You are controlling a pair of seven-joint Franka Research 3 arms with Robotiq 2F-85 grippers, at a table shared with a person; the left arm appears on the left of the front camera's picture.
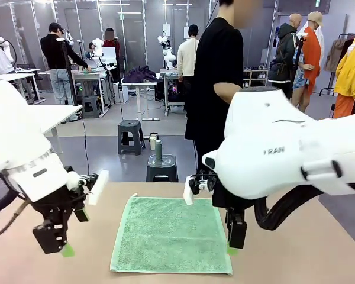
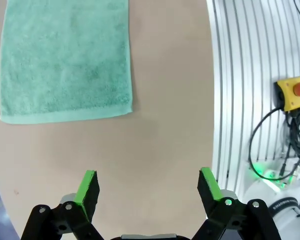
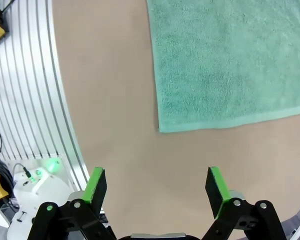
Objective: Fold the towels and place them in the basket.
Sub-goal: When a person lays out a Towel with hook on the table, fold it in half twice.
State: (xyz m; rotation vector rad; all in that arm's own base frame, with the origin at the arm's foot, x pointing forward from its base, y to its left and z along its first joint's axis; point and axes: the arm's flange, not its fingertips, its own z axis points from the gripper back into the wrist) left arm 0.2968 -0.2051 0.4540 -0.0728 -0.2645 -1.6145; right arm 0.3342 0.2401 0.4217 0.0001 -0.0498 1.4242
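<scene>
Where the front view looks across the workspace, a plain tan table [image 1: 319, 248] is seen in the lower part of the frame. Beyond it lies a large room with grey flooring, dark stools [image 1: 130, 136] at centre, and a person in black [image 1: 216, 77] standing at the table's far edge. In the wrist views a ribbed metal base [image 2: 250, 60] is shown beside the tabletop, with a yellow stop button [image 2: 292, 94] at the right of the left wrist frame. One mint-green towel [image 1: 171, 235] is laid flat and unfolded at lower centre, its hems running square with the table's edges and a small loop at its upper left corner. It appears nearly square there, so its long axis cannot be told. The left gripper [image 2: 150, 187] is held spread and empty over bare table at lower left, apart from the towel. The right gripper [image 3: 157, 187] is likewise released, near the towel's lower right corner.
</scene>
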